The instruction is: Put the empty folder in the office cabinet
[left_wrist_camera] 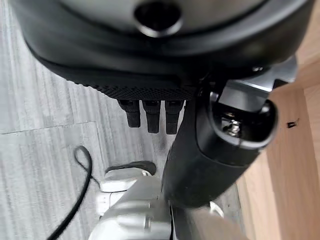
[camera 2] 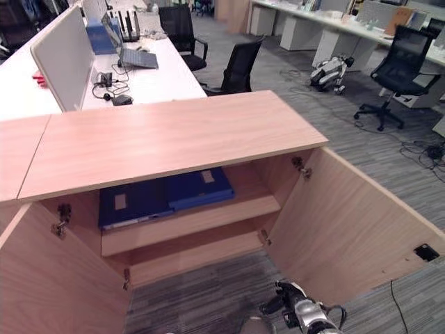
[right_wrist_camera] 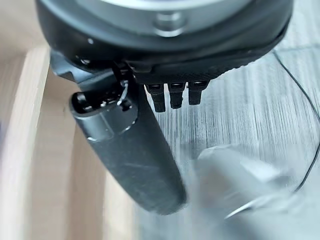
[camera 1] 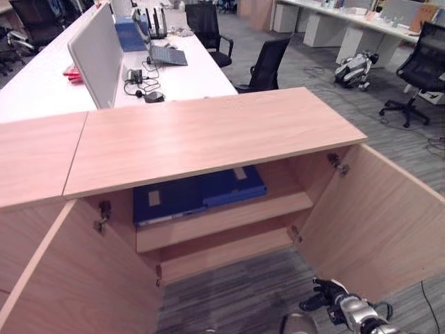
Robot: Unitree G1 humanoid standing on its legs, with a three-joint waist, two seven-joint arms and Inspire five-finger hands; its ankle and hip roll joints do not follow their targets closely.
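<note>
The wooden office cabinet (camera 1: pixel 208 136) stands with both doors swung wide. On its upper shelf (camera 1: pixel 229 219) lie flat a dark blue folder (camera 1: pixel 167 202) and, beside it on the right, a brighter blue folder (camera 1: pixel 233 184), partly hidden under the cabinet top. My right hand (camera 1: pixel 325 293) hangs low over the carpet in front of the right door (camera 1: pixel 375 216), fingers relaxed and empty; its thumb (right_wrist_camera: pixel 130 150) sticks out straight past the cabinet wood. In the left wrist view my left hand (left_wrist_camera: pixel 210 150) points down at the grey carpet beside a wooden panel, fingers straight, holding nothing.
The left door (camera 1: pixel 76 278) juts toward me at lower left. Behind the cabinet stretches a white desk (camera 1: pixel 181 76) with a divider, a laptop (camera 1: pixel 167 54) and cables. Black office chairs (camera 1: pixel 268 64) and a small four-legged robot (camera 1: pixel 353 69) stand on the carpet.
</note>
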